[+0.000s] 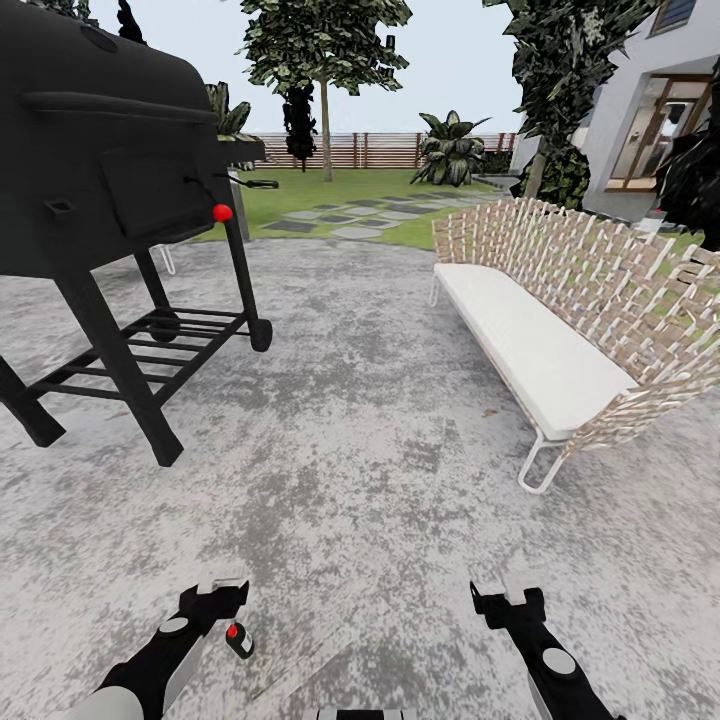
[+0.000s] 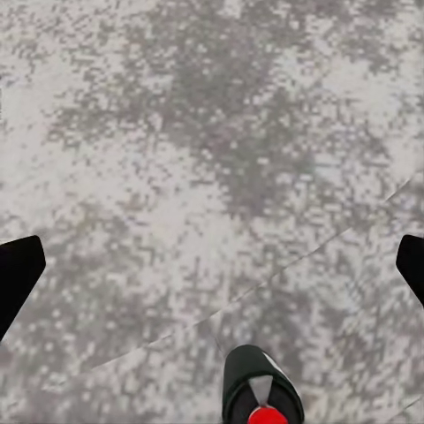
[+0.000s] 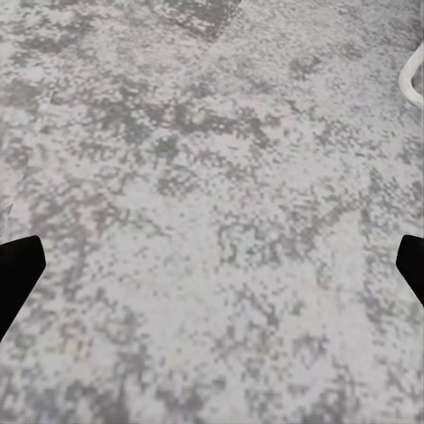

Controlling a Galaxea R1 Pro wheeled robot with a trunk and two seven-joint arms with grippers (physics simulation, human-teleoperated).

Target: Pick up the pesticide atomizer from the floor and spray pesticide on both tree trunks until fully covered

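Pavement [image 1: 360,450] of mottled grey stone takes most of the head view, and beyond it the lawn [image 1: 300,190] with stepping stones runs to a slatted wooden fence [image 1: 370,150]. A black grill [image 1: 110,150] on a wheeled frame stands at the left, a woven bench [image 1: 570,300] with a white cushion at the right. One tree [image 1: 325,60] with a slim pale trunk [image 1: 326,130] stands far off on the grass, well apart from the robot.

Both arms reach low over the stone. The left gripper [image 1: 215,595] has its jaws wide apart, with nothing between them, and the right gripper [image 1: 508,600] is the same: its dark fingertips [image 3: 18,274] show at the two edges of the right wrist view, with bare stone between.

The small dark spray bottle [image 1: 239,639] with a red top lies on the pavement just beside the left gripper, a little toward the robot and toward the middle. In the left wrist view it [image 2: 261,393] sits at the frame edge, not between the fingers. It seems to stand nearly upright, but this is hard to tell. The left arm is clearly nearer, so it probably must draw back slightly to bring the jaws around the bottle.
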